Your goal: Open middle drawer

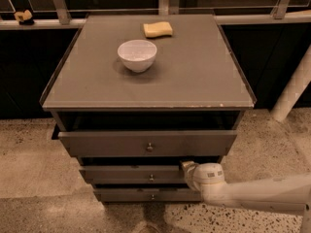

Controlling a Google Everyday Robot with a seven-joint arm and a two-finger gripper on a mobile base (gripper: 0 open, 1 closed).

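Note:
The grey cabinet has three drawers. The top drawer (121, 142), with the taller front, stands pulled out. Below it is the middle drawer (126, 174), a slim flat front with a small round knob (151, 177). The lowest drawer (131, 195) sits under it. My gripper (187, 167) is at the right part of the middle drawer's top edge, just right of the knob, on a white arm (252, 194) that comes in from the right. Its tips are partly hidden in the gap under the top drawer.
A white bowl (137, 55) and a yellow sponge (157, 29) sit on the cabinet top (194, 76). A white post (291, 91) stands at the right. A railing with a small object (23, 16) runs behind. Speckled floor (29, 178) lies around the cabinet.

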